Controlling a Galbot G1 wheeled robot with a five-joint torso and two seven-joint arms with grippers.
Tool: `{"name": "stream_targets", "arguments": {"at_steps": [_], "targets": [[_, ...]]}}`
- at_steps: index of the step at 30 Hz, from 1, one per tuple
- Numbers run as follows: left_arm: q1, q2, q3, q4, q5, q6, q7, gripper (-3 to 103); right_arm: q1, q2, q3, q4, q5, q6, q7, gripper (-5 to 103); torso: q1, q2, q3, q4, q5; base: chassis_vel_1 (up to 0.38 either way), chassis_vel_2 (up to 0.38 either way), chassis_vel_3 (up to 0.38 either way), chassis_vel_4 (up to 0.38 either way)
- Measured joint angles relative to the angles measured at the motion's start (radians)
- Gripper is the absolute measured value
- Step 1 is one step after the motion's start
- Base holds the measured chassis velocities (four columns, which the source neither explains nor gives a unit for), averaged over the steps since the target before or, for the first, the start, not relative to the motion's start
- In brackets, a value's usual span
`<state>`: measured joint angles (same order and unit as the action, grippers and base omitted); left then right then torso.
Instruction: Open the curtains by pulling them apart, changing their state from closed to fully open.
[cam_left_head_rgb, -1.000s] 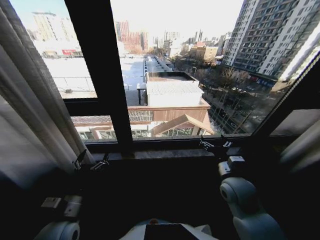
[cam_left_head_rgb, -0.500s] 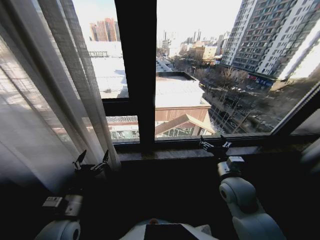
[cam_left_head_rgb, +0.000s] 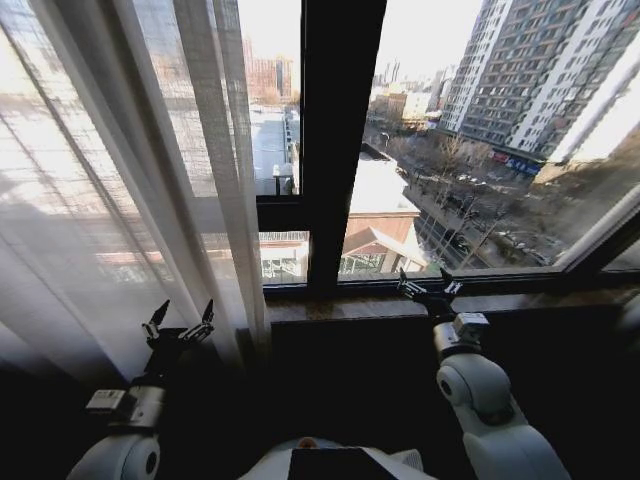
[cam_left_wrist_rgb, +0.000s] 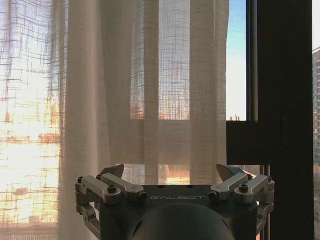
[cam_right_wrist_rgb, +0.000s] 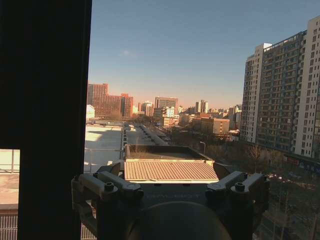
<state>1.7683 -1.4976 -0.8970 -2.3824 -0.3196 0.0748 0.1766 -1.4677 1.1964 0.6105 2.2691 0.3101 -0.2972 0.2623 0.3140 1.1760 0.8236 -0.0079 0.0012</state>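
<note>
Plainly, the curtains (cam_left_head_rgb: 150, 170) cover the window from about 9 to 11 o'clock in the head view, their pleats running vertically, top to bottom. The left end effector (cam_left_head_rgb: 180, 322) stands wide, empty, just before the curtain's inner edge near 7 o'clock. Rightward, past the black frame bar (cam_left_head_rgb: 335, 140), the glass is bare; the right end effector (cam_left_head_rgb: 428, 286) hovers wide, empty, by the sill (cam_left_head_rgb: 340, 305). Judging so, the left panel remains to pull.

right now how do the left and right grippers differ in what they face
The left gripper faces the sheer white curtain; the right gripper faces bare window glass with the city beyond. The left one sits about as high as the right one, both above the window sill. Both are open and hold nothing.
</note>
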Motion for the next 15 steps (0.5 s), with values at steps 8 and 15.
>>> {"name": "stream_targets", "arguments": {"at_steps": [8,15], "targets": [[-0.070,0.032,-0.033,0.042,-0.027,0.038,-0.047,100,0.003,-0.001,0.000,-0.007,0.000,0.001,0.000,100,0.000,0.000,0.000,0.0005,-0.0019,-0.004,-0.009,0.006,0.005],[-0.183,0.095,-0.037,0.082,-0.051,0.114,-0.077,100,0.005,-0.006,0.002,-0.012,0.000,0.003,0.000,100,0.000,0.000,0.000,0.0001,-0.0007,0.000,0.000,0.000,0.000]]}}
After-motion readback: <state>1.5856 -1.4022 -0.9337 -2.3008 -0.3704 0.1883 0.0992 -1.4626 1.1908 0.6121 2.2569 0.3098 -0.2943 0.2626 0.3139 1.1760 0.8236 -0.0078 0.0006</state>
